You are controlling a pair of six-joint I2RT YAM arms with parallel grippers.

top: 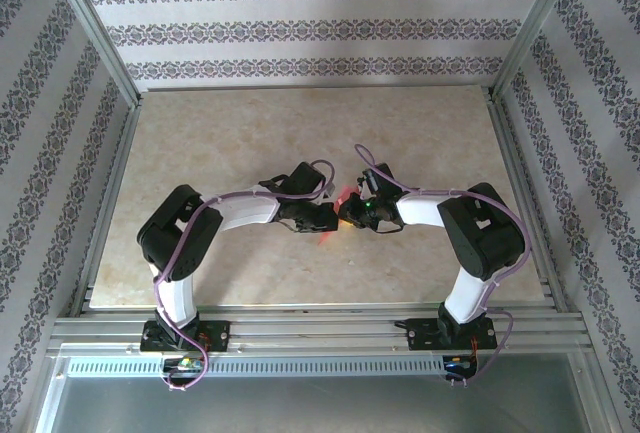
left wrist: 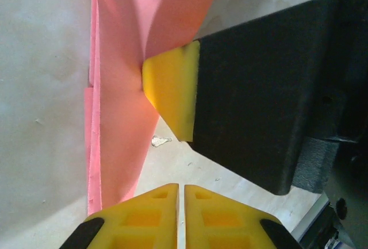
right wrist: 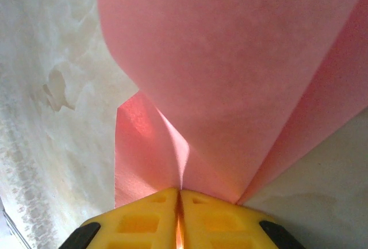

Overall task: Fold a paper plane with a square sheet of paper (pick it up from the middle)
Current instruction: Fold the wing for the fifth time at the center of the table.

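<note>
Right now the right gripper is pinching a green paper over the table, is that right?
Not quite. The paper is salmon-pink, not green. The rest holds: the right wrist view shows the right gripper shut on the paper over the table.

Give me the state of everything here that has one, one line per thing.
sheet of paper: folded into layers, creased, pinched by the right pincer.
right pincer: shut on the sheet of paper.
left pincer: shut, with no paper seen in its grip, next to the sheet.
</note>
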